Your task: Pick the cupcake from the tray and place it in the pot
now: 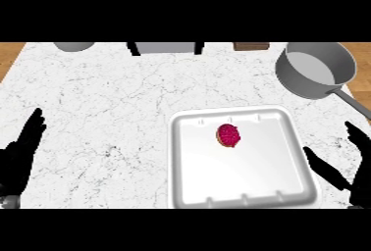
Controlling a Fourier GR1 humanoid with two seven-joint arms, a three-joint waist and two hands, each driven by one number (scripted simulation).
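A small cupcake (pixel 229 136) with pink-red frosting lies on the white tray (pixel 239 188), in its upper middle part. The grey pot (pixel 316 69) stands at the far right of the marble counter, its handle running toward the right edge. My right hand (pixel 357 159) shows at the right edge, just beside the tray, fingers straight and open, holding nothing. At the left edge my left hand (pixel 20 152) rests open with its fingers up, far from the tray.
Along the counter's far edge stand a grey round vessel (pixel 74 46), a light grey box (pixel 165 47) and a small brown item (pixel 251 46). Wooden floor shows past the counter's corners.
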